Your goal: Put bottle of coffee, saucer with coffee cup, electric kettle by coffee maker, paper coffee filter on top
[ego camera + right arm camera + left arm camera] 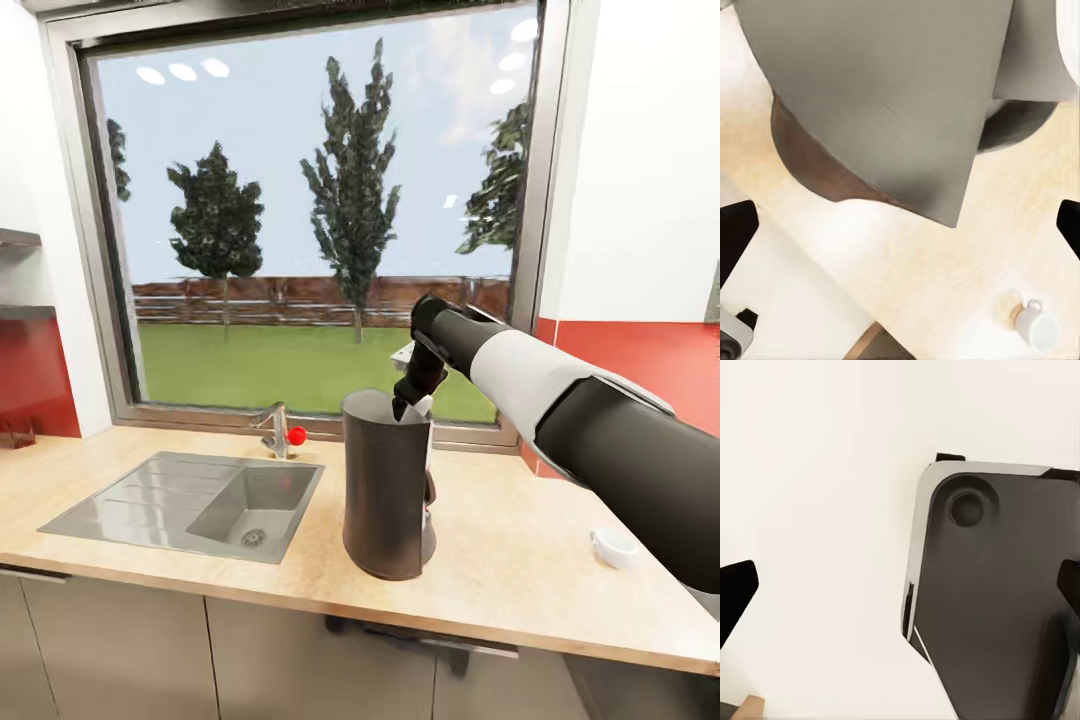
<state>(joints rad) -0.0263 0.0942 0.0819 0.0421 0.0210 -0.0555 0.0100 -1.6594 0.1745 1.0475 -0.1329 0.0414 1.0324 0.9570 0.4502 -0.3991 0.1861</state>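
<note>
The tall dark grey coffee maker (387,490) stands mid-countertop (520,570), beside the sink. My right gripper (411,404) hovers just over its top, open, the fingertips (735,232) spread wide. In the right wrist view the coffee maker's flat grey top lies under those fingers. The small white coffee cup (613,547) sits on the counter to the right, its handle visible (1038,330). My left gripper (900,585) is open, facing a white wall. The bottle of coffee, saucer and electric kettle are out of view.
A steel sink (180,505) with a tap and red knob (296,436) is set into the counter left of the machine. A big window (320,200) runs behind it. Two dark wall boards (18,275) show at the left edge. A dark panel (997,600) faces the left wrist.
</note>
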